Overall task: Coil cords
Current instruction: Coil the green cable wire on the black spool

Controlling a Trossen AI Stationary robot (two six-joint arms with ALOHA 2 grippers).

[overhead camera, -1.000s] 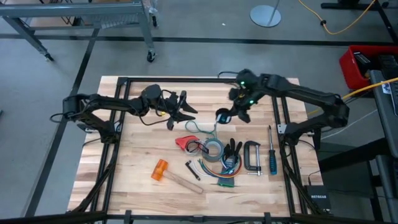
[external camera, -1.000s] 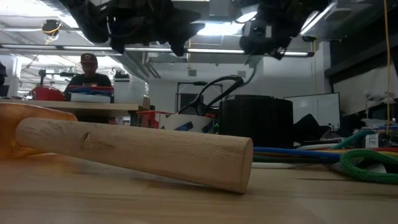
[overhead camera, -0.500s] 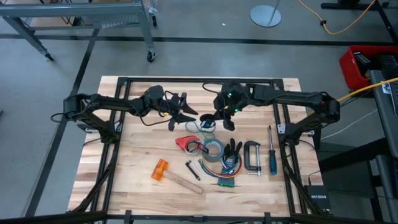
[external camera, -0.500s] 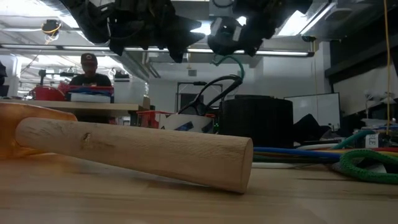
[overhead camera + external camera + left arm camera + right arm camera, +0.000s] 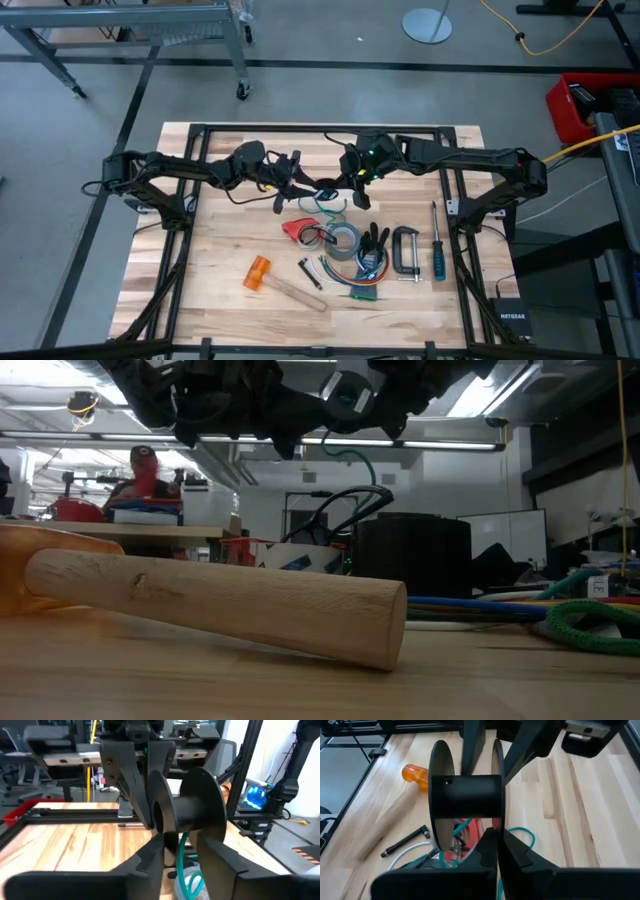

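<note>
A black spool (image 5: 466, 790) hangs above the middle of the table, with my right gripper (image 5: 496, 847) shut on it. A thin teal-green cord (image 5: 182, 855) drops from its core; the cord's loose loops (image 5: 326, 206) lie on the table. My left gripper (image 5: 182, 857) reaches in level from the table's left, open. One finger stands on each side of the spool's lower part and of the hanging cord. In the low view the spool (image 5: 346, 394) sits high up between both grippers. My right gripper pinches the rim of one spool flange (image 5: 496, 827) between its two fingers, slanting down from the table's right. The spool is lifted clear with its axis level, and the cord hangs slack below it. My left gripper: I cannot tell whether its fingers (image 5: 150, 862) touch the spool.
Below the spool lie a red tool (image 5: 297, 228), a grey tape roll (image 5: 344, 240), a clamp (image 5: 405, 250), a blue-handled screwdriver (image 5: 436, 255) and a bundle of coloured wires (image 5: 360, 287). A hammer (image 5: 272, 280) with an orange head lies nearer the front left.
My right gripper has carried the spool toward the table's left, up to my left gripper, and has turned on the way. The spool now stands between my left fingers. The cord has swung along beneath it, its loops still on the table.
</note>
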